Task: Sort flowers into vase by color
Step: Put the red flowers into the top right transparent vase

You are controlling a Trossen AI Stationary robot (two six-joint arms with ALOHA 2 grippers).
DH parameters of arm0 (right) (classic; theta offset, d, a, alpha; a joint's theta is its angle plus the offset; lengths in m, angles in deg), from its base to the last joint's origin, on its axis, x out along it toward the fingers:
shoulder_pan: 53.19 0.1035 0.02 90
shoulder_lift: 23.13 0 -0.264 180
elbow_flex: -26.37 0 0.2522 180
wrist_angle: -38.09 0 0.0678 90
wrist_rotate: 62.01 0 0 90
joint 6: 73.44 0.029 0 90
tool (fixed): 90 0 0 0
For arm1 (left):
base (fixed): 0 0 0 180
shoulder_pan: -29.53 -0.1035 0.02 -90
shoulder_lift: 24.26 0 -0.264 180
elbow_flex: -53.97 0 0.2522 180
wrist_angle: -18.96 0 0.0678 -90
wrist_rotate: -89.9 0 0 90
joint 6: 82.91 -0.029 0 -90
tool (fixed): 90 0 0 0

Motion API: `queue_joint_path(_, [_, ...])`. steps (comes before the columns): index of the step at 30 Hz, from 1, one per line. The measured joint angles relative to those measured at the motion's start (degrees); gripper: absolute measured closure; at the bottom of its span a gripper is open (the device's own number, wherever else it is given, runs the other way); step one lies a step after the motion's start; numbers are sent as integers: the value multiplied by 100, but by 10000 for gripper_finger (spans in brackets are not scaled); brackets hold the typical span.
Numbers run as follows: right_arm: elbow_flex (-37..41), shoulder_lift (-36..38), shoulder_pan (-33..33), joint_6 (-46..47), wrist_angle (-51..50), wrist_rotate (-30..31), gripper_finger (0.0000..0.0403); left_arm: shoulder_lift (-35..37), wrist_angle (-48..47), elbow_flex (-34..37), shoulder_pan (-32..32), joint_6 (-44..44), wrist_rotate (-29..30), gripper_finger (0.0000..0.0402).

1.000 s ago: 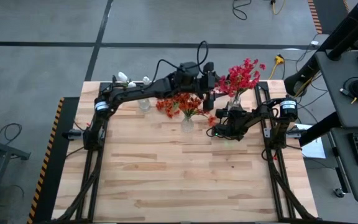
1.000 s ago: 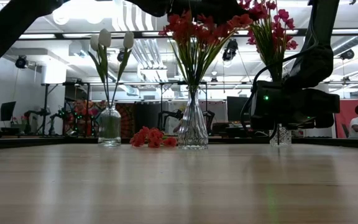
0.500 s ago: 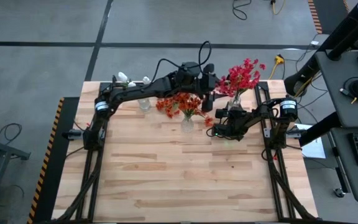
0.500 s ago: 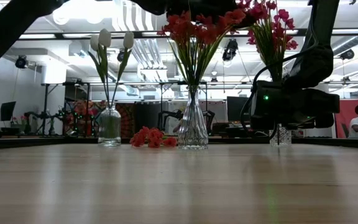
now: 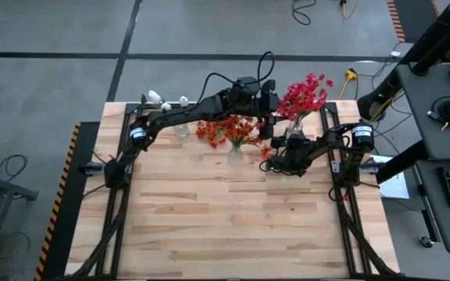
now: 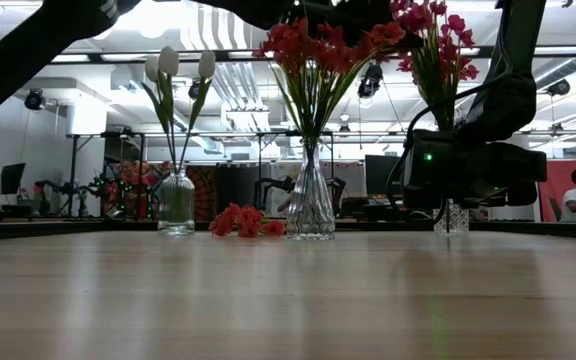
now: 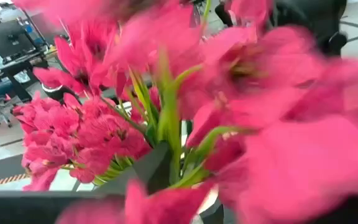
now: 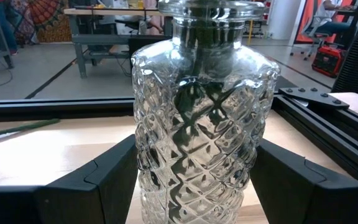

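Note:
Three glass vases stand along the far side of the table. The left vase (image 6: 176,203) holds white flowers (image 6: 168,62), and the middle vase (image 6: 310,205) holds orange-red flowers (image 5: 229,129). The right one is a cut-glass vase (image 8: 197,106) holding crimson flowers (image 5: 307,92). My right gripper (image 8: 194,183) is part open around the cut-glass vase. My left gripper (image 5: 274,109) reaches level from the table's left into the crimson blooms (image 7: 73,130), which hide its fingers. One more orange-red bloom (image 6: 243,220) lies on the table between the left and middle vases. My right gripper has the cut-glass vase's lower body (image 8: 148,180) between its two fingers (image 8: 98,186), one on each side wall. The fingers come level from the table's near side. The vase stands upright with its base on the table.
Black frame rails (image 5: 330,117) run along both sides of the table and the far edge. The near half of the wooden table (image 5: 225,226) holds no objects. People and desks show in the room beyond the far edge.
My left arm has bent further and shifted a little toward the table's right, while its gripper stays among the crimson blooms. The vases and my right gripper have kept still.

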Motion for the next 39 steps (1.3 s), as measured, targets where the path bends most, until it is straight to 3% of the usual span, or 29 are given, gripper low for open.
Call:
queue_joint_path(7, [0, 0, 1, 0, -9, -1, 140, -88, -22, -156, -17, -4, 0, 349])
queue_joint_path(13, [0, 0, 0, -2, -9, 0, 140, -96, -2, -158, -28, -17, 2, 393])
queue_joint_path(39, [0, 0, 2, -20, -7, -11, 140, -96, 336, 105, -52, -21, 2, 399])
